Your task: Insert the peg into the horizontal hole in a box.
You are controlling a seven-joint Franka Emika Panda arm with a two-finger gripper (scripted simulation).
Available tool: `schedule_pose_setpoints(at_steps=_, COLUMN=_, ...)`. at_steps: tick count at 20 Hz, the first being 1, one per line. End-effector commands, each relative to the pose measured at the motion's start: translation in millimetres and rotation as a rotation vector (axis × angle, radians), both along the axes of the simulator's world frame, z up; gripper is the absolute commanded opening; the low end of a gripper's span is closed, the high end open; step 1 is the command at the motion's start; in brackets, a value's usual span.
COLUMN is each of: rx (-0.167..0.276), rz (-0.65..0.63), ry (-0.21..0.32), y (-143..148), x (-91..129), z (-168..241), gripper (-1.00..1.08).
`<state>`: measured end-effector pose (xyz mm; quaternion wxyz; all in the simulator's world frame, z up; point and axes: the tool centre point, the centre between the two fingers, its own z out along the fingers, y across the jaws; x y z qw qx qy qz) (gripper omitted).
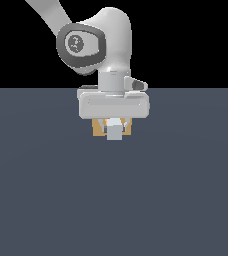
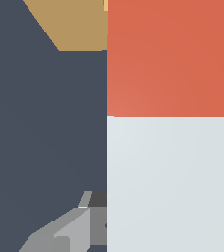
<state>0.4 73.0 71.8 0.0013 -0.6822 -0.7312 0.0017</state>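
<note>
Gripping the peg (image 1: pixel 114 131) at its pale end, the gripper (image 1: pixel 114 121) is pinching the bar between its fingers just in front of the box (image 1: pixel 97 128), a little above the desk (image 1: pixel 114 200). In the exterior view the peg is showing only its pale square end face, so its long axis is lying level and running away from that camera, straight toward the box. The wrist view is showing the orange-red end (image 2: pixel 166 58) leading, pointing at the tan box (image 2: pixel 74 22) and reaching or overlapping its face; whether the tip is already entering the hole is hidden by the peg itself. Judging from this, the insertion step is under way or about to begin. The next move is calling for a straight push along the peg's axis while keeping it level and centred on the hole, since a slight tilt or offset could jam the tip against the box face.
</note>
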Motion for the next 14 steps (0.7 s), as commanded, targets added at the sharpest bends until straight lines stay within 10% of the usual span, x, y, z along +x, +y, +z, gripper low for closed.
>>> schedule_pose_setpoints(at_steps=1, rx=0.001, rz=0.002, ry=-0.004, y=12.6, x=-0.2, z=2.0, gripper=-1.0)
schedule_pose_setpoints(at_steps=14, rx=0.001, rz=0.002, ry=-0.006, y=78.4, x=-4.6, z=3.0, gripper=-1.0)
